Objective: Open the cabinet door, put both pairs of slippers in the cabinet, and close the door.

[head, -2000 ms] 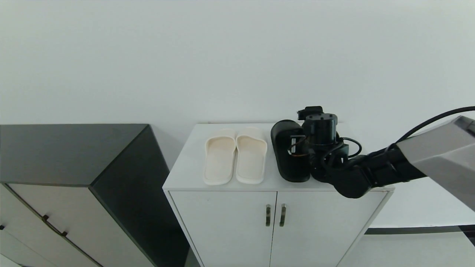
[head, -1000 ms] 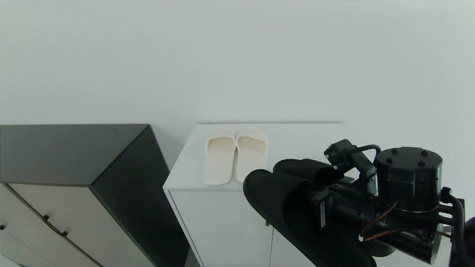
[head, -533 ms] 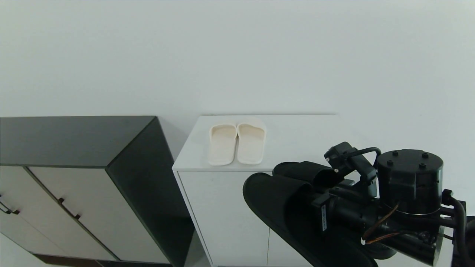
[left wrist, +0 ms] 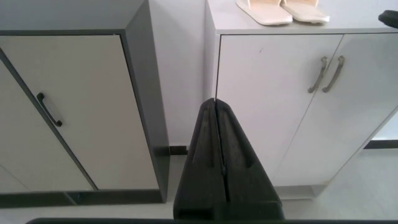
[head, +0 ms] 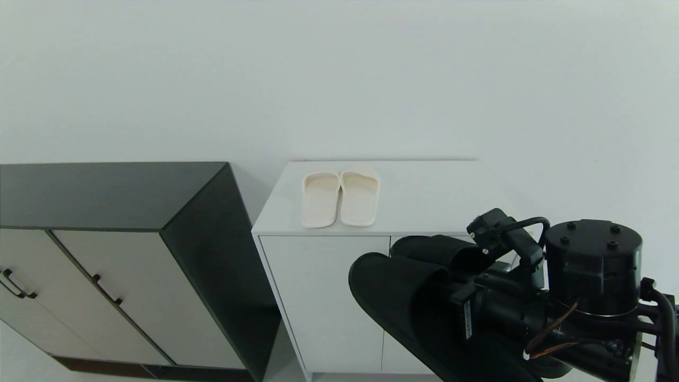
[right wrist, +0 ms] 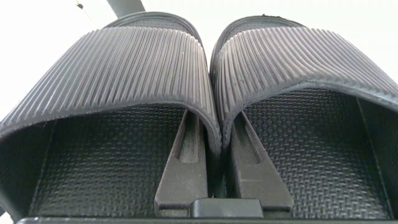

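Right jaws tight on paired black slippers (head: 395, 286), before white cabinet (head: 323, 297)

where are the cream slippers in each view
head view: cream slippers side by side on the white cabinet top, above its left door.
left wrist view: on that same top, above the left door.
right wrist view: not in it; black slippers in the right gripper.
shared landmark: the white cabinet.

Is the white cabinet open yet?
No, both cabinet doors are shut, with their handles side by side.
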Available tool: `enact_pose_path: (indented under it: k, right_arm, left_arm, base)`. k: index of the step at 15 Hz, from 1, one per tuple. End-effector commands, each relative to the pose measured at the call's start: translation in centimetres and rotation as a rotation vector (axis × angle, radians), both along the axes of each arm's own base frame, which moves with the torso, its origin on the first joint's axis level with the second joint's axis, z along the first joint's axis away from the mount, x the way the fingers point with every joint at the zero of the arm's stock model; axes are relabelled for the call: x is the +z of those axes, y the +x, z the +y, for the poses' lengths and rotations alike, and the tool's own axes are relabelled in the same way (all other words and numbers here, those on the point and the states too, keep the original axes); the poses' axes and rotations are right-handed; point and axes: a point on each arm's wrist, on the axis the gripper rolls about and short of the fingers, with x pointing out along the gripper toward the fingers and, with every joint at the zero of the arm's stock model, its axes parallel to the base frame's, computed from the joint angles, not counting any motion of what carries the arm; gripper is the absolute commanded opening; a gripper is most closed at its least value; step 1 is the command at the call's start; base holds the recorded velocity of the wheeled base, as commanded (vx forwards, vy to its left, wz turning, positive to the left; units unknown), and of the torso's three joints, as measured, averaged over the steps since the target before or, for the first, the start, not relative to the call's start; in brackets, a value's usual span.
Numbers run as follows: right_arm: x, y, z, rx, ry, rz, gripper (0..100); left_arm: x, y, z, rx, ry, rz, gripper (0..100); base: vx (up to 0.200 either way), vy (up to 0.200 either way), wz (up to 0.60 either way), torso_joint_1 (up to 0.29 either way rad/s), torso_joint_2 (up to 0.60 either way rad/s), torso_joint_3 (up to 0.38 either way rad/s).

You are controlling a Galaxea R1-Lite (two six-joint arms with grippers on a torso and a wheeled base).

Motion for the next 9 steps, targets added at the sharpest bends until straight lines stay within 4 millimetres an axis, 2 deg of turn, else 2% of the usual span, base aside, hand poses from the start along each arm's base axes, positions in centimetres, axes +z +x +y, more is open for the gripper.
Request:
enact_pose_path:
  k: [1,5,9]
  right_arm:
    - [-0.17,-0.21,-0.07,0.02,-0.001,0.007,0]
    - [-0.21,-0.69,-0.02,0.064,0.003,0.014,0]
    - [-0.52,-0.99,-0.1,0.072,-0.008,0.021,0]
  left_arm:
    - [0.01,0.01,0.0,0.0,0.0,0.001,0]
    - [0.01,0.01,0.0,0.0,0.002,0.001,0]
    - [0.01,0.01,0.0,0.0,0.002,0.001,0]
  base:
    - [0.0,0.0,0.0,0.0,0.0,0.0]
    - [0.0,0.0,0.0,-0.013,0.02,0.016]
    - [0.0,0.0,0.0,-0.168,0.39,0.22]
